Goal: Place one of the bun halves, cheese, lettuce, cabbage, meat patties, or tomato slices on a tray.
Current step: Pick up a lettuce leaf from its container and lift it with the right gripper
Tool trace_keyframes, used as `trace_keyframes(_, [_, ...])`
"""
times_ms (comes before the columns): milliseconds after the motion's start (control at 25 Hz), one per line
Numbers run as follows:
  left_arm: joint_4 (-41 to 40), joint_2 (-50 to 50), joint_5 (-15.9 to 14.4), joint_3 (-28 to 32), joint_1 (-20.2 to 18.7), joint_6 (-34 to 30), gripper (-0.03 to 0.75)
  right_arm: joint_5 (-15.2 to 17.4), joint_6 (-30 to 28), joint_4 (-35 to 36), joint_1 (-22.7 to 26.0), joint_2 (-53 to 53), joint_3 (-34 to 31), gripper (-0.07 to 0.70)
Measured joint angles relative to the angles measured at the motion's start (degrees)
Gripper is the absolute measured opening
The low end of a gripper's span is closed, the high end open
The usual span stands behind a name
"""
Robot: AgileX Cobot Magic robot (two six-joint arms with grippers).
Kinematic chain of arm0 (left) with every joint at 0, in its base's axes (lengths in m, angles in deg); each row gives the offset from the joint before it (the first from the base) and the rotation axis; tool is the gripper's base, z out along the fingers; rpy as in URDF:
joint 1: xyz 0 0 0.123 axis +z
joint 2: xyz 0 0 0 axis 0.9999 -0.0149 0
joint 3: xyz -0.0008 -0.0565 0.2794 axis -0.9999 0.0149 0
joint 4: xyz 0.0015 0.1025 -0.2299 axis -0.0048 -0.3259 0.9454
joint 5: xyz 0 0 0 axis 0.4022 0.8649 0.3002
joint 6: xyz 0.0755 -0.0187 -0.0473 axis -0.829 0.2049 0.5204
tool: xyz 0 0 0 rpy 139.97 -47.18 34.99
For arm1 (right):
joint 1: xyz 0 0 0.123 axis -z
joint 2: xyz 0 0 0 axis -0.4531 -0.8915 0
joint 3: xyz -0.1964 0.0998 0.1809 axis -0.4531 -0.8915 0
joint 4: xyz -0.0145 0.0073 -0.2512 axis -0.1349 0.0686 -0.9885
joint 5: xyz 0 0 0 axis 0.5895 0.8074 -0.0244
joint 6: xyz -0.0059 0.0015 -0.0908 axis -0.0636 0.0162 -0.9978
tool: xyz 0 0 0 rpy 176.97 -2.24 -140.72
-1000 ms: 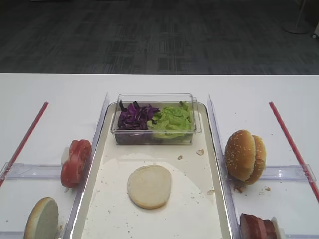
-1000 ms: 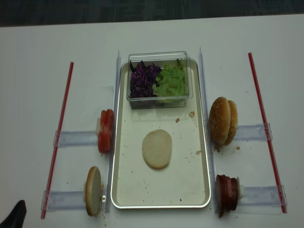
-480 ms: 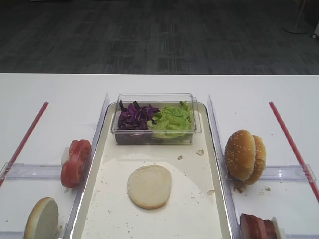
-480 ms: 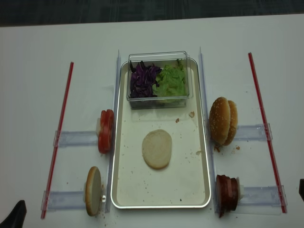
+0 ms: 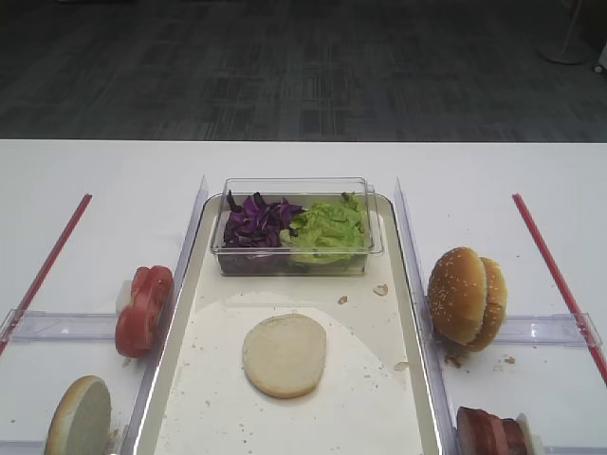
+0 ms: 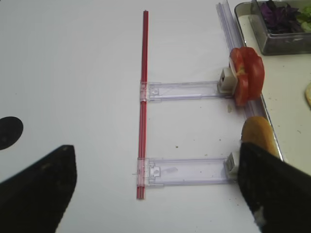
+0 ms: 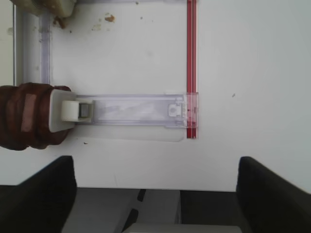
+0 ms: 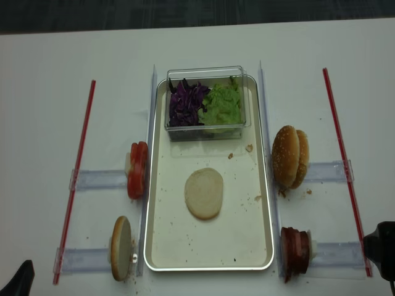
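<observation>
Both hands stand wide apart and hold nothing. In the right wrist view the right hand hovers over the white surface with its dark fingers well spread, low in the picture, touching no food; the meat patties sit on edge at the left, against a white block on a clear plastic rail that ends at a red strip. In the left wrist view the left hand is likewise spread over bare surface, its fingers clear of everything, with the tomato slices and a bun half standing on edge to the right. In the overhead view the tray lies in the middle, crumb-speckled, and one flat pale bun half lies on it near its centre. A clear tub at the tray's far end holds the purple cabbage on the left and the green lettuce on the right. Sesame bun halves stand on edge right of the tray.
</observation>
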Motion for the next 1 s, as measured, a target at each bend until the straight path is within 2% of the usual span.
trace_keyframes(240, [0.0,0.0,0.0,0.0,0.0,0.0,0.618,0.61,0.0,-1.84,0.0,-7.07,0.6,0.678])
trace_keyframes(480, [0.0,0.0,0.0,0.0,0.0,0.0,0.618,-0.27,0.34,-2.28,0.0,-8.12,0.6,0.678])
trace_keyframes(640, [0.0,0.0,0.0,0.0,0.0,0.0,0.618,-2.58,0.8,-2.62,0.0,-9.95,0.74,0.678])
trace_keyframes(760, [0.0,0.0,0.0,0.0,0.0,0.0,0.618,-4.79,0.8,-2.86,0.0,-15.04,1.89,0.678])
trace_keyframes(880, [0.0,0.0,0.0,0.0,0.0,0.0,0.618,-7.76,0.36,-2.97,0.0,-22.59,5.51,0.678])
trace_keyframes(1000, [0.0,0.0,0.0,0.0,0.0,0.0,0.618,-9.3,-0.1,-3.2,0.0,-32.56,12.07,0.678])
